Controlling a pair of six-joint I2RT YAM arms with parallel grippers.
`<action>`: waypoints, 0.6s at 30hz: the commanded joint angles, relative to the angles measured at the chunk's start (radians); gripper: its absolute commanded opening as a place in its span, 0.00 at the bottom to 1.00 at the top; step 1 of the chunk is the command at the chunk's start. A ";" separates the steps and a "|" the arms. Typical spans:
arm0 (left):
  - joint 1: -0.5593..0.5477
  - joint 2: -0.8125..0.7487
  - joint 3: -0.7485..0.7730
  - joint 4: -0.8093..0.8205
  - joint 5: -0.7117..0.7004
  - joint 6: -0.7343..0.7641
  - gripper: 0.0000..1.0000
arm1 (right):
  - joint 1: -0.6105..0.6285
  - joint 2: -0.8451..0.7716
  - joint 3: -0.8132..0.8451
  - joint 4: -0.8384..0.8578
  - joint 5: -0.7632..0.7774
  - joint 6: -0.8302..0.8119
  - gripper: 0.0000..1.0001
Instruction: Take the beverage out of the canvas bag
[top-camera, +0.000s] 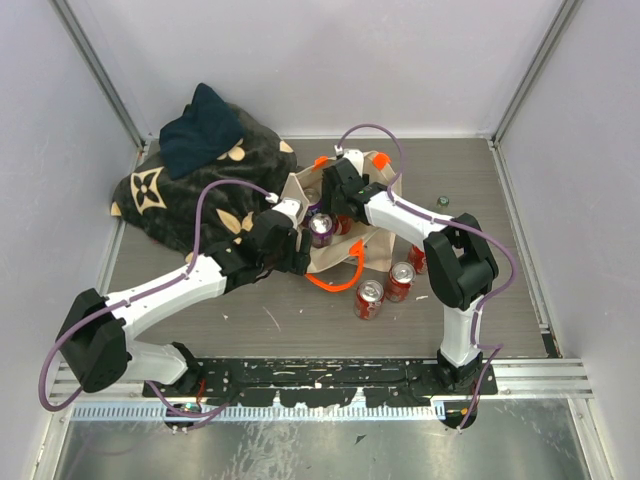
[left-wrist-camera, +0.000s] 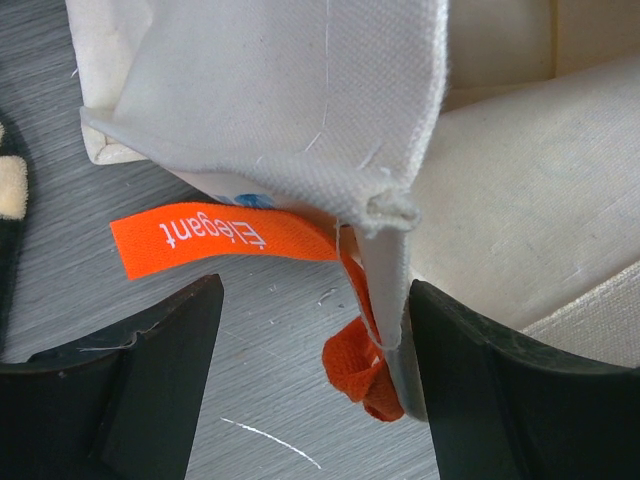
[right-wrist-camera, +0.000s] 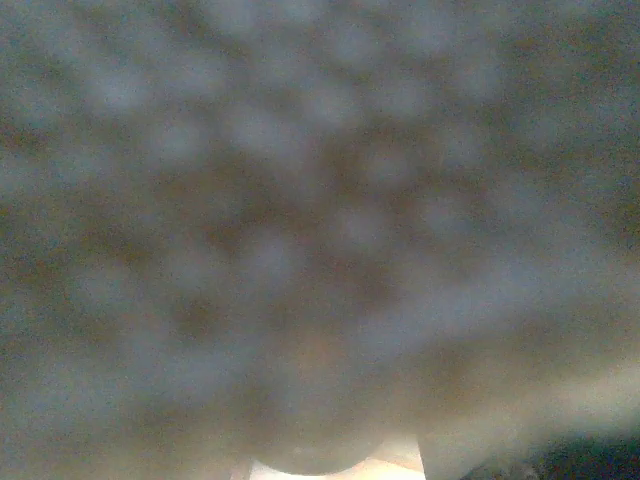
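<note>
The beige canvas bag lies open in mid-table, with an orange handle looped toward the near side. A purple-topped beverage can stands in its mouth. My right gripper reaches down into the bag at a red can beside that can; something close blurs the right wrist view, so its jaws cannot be read. My left gripper is at the bag's left corner. In the left wrist view it stands open, and the bag's seam edge and an orange strap hang against the right finger.
Three red cans stand on the table right of the bag. A dark floral blanket with a navy cloth on it is heaped at the back left. A small cap lies at the back right.
</note>
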 joint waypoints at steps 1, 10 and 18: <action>0.002 0.005 0.023 -0.001 -0.004 0.008 0.82 | -0.007 0.012 -0.034 -0.147 0.038 -0.057 0.35; 0.002 -0.003 0.018 0.001 -0.001 -0.002 0.82 | -0.008 -0.069 -0.010 -0.069 0.067 -0.114 0.01; 0.001 -0.004 0.015 0.000 -0.002 -0.002 0.83 | -0.008 -0.179 0.063 0.020 0.101 -0.190 0.01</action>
